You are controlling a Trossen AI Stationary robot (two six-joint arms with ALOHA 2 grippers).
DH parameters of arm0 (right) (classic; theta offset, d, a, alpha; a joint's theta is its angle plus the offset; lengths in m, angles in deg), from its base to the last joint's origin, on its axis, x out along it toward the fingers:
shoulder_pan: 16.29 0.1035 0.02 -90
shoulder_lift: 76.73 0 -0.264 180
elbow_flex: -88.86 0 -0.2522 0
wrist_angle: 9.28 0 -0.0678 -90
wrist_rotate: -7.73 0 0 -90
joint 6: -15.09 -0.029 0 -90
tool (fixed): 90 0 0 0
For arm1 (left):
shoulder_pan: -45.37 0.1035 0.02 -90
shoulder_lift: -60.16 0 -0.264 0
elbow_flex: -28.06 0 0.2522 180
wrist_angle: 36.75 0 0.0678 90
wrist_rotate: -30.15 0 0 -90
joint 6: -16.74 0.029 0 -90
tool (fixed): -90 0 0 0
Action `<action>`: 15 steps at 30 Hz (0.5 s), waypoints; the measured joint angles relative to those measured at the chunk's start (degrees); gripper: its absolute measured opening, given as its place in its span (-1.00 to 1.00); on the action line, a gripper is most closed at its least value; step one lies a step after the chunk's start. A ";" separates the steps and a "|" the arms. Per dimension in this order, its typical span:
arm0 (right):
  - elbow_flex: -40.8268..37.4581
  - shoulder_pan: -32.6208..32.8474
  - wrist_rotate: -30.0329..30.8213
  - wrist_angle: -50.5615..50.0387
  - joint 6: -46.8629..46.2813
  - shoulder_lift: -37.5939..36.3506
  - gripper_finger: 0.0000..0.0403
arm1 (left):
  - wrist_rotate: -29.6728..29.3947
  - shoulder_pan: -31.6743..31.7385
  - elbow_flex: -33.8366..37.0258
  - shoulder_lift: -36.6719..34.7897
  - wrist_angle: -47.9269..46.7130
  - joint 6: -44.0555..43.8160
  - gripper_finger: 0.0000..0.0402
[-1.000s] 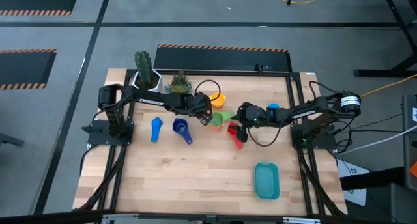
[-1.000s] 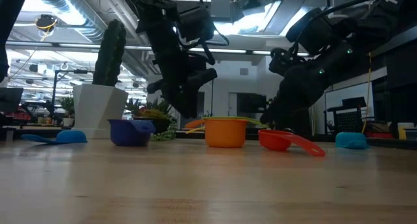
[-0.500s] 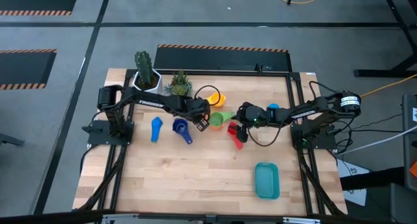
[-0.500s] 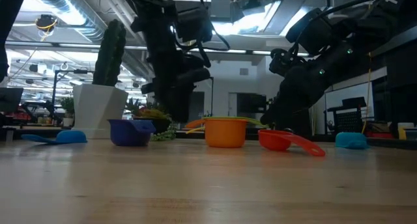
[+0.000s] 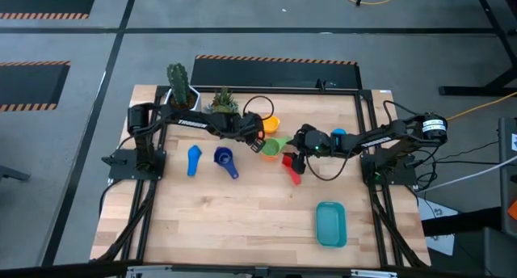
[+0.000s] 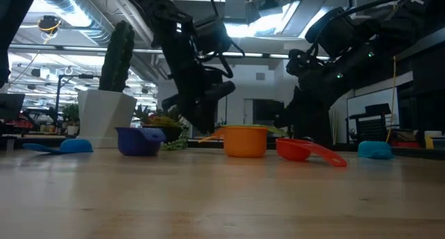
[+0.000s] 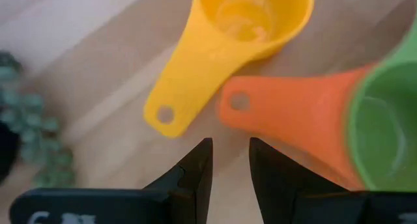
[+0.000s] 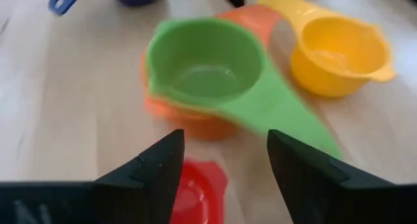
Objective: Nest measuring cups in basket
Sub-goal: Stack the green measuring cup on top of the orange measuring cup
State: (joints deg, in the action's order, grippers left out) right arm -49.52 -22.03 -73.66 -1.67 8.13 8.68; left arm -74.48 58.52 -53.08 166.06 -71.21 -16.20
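The green cup [image 8: 207, 66] sits nested in the orange cup [image 5: 275, 146], mid-table. The yellow cup [image 5: 269, 123] lies just behind them, and the red cup [image 5: 292, 168] lies on the near side. The light blue cup [image 5: 194, 159] and the dark blue cup [image 5: 225, 160] lie to the left. The teal basket [image 5: 330, 223] rests near the table's near right corner. My left gripper [image 7: 229, 152] is slightly open, just short of the orange handle's end [image 7: 238, 101]. My right gripper [image 8: 225, 168] is open above the red cup [image 8: 195, 193].
A white pot with a cactus [image 5: 179, 88] and a small plant [image 5: 222, 104] stand at the far left. A black cable [image 5: 252, 108] loops by the yellow cup. A small blue object [image 5: 338, 134] lies under my right arm. Bare wood spans the near half.
My left gripper drew back toward the left, then swung toward the right and dipped lower, behind the orange cup's handle. The orange cup with the green one inside slid slightly toward the table's right.
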 joint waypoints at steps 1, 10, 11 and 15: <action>0.00 -0.08 0.01 0.02 0.00 0.00 0.12 | 0.09 0.15 0.00 0.00 1.33 0.49 -0.54; -0.02 -0.40 -0.85 0.35 3.06 -0.01 0.12 | -3.86 0.12 -0.11 -0.96 3.64 4.08 -0.54; -0.02 -0.60 -0.84 0.34 2.98 -0.03 0.12 | -3.85 0.12 -0.11 -0.96 3.75 4.12 -0.54; -0.02 -0.73 -4.96 0.29 2.91 -0.12 0.12 | -3.71 0.10 -0.11 -1.10 1.43 5.00 -0.54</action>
State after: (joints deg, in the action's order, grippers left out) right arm -49.54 -22.76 -78.62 -1.39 11.04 8.55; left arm -78.19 58.62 -53.18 164.97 -69.79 -11.20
